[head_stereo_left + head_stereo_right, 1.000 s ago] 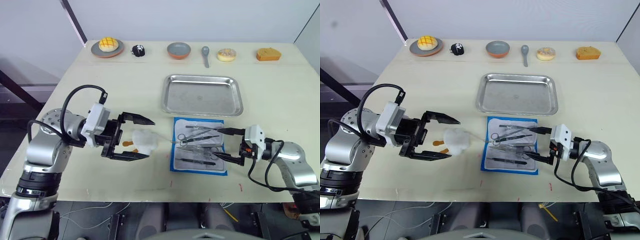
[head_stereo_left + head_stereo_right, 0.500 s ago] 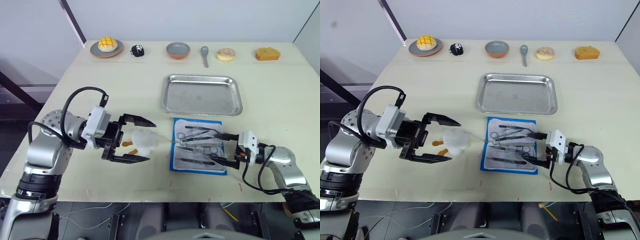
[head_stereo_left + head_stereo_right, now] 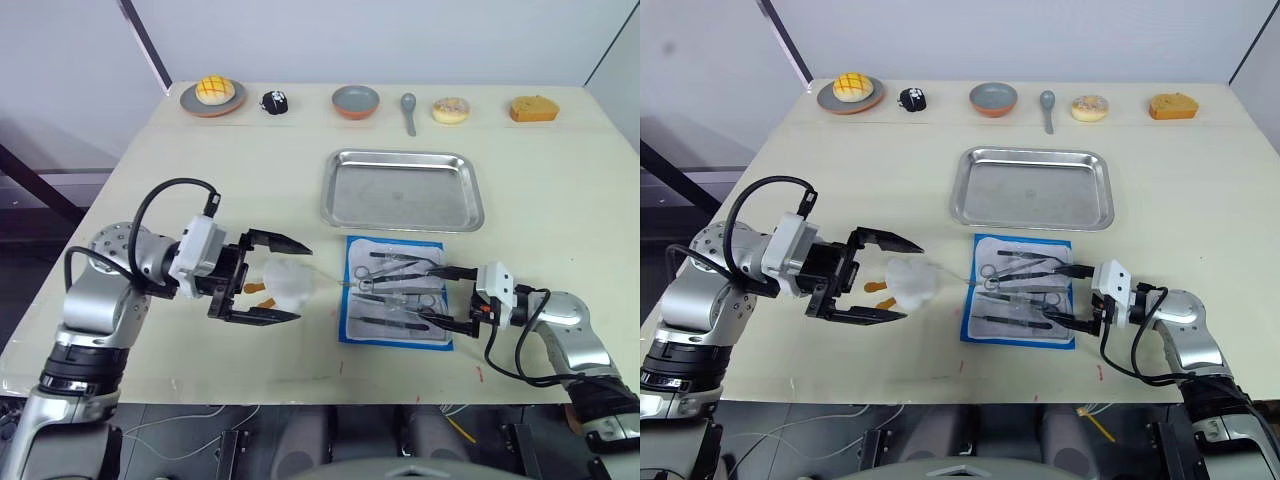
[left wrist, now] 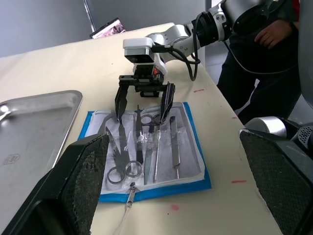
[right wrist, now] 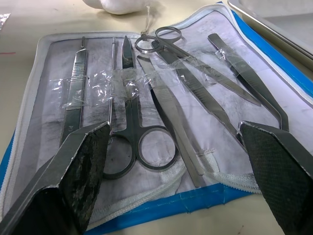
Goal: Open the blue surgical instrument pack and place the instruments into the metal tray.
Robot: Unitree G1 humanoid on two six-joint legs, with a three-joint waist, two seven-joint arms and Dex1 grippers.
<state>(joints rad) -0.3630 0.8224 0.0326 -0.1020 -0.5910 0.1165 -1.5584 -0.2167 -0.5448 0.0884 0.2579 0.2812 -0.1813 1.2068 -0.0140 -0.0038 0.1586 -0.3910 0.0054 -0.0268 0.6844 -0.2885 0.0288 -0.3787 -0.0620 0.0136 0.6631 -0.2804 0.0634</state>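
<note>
The blue surgical instrument pack [image 3: 395, 290] lies open on the table, white inner side up. Several silver instruments [image 5: 146, 112] are held on it by clear tape: scissors, forceps and tweezers. Behind the pack sits the metal tray [image 3: 403, 190] with nothing in it. My right gripper [image 3: 430, 293] is open, its fingers reaching over the pack's right edge above the instruments' handles. My left gripper [image 3: 300, 281] is open to the left of the pack, with a white plush toy [image 3: 285, 283] lying on the table below it.
Along the table's far edge stand a plate with a yellow bun [image 3: 213, 93], a small black object [image 3: 275, 100], a grey bowl [image 3: 357, 100], a spoon [image 3: 411, 108], a donut [image 3: 451, 109] and a cake slice [image 3: 532, 108]. A person [image 4: 264, 49] stands beside the table.
My right gripper has shifted a little to the left and lower, further over the pack's right edge. The left gripper has barely moved. Pack and instruments lie as before.
</note>
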